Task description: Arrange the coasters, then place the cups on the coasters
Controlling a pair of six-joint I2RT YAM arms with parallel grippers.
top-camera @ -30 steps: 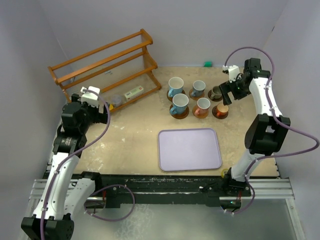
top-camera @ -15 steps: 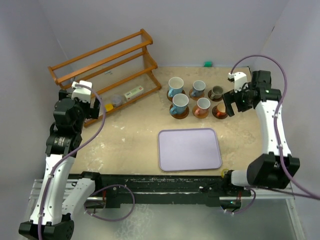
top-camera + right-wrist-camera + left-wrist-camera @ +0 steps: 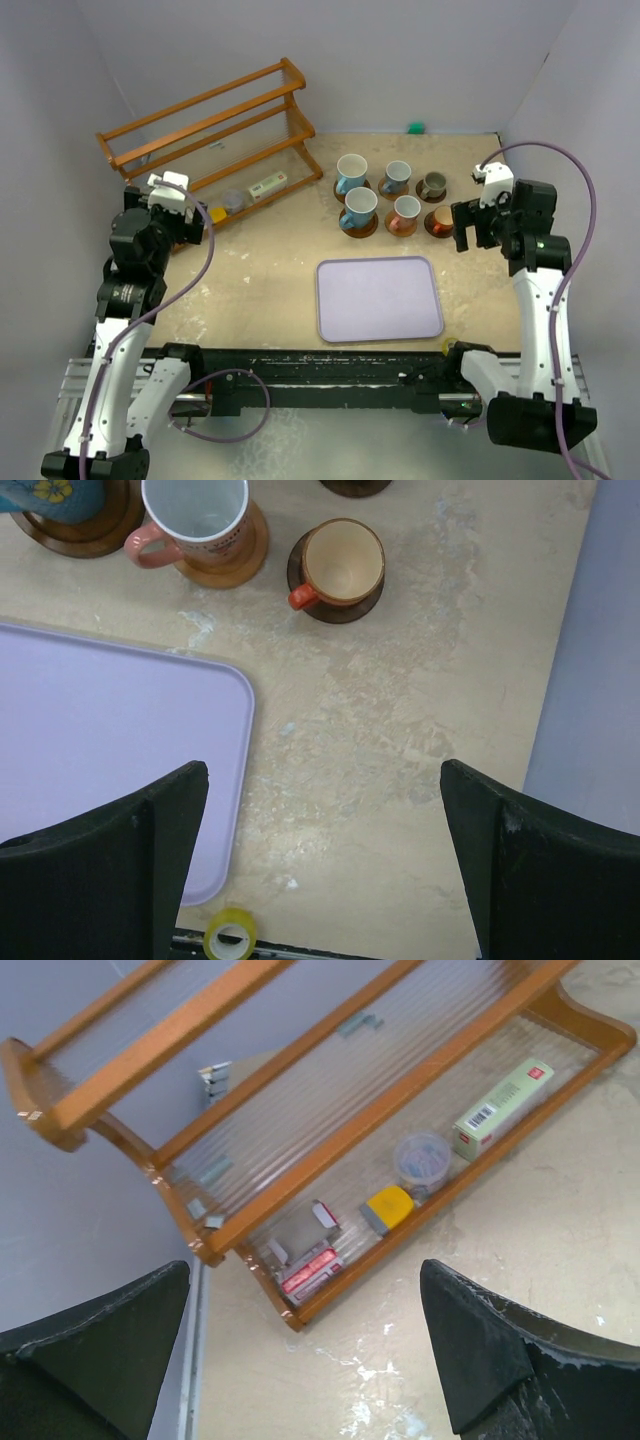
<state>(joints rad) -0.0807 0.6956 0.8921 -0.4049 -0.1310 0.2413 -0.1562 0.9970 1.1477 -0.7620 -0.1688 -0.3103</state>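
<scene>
Cups [image 3: 358, 205] sit one apiece on six coasters [image 3: 362, 231] beyond the lavender tray [image 3: 380, 300], so we judge the task done. Our left gripper [image 3: 305, 1290] and right gripper [image 3: 325, 780] hang clear, fingers spread, holding nothing.

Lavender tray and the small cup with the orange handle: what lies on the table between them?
Nothing: only bare, scuffed tabletop separates the lavender tray from the orange-handled cup on its dark coaster. The right wrist view shows this plainly.

Six small handled ceramic cups [image 3: 358, 207], blue-white, orange and grey-olive, stand upright, one per round brown wooden coaster [image 3: 361, 232], in two rows of three, at 2 o'clock on the worktop [image 3: 270, 275].
</scene>
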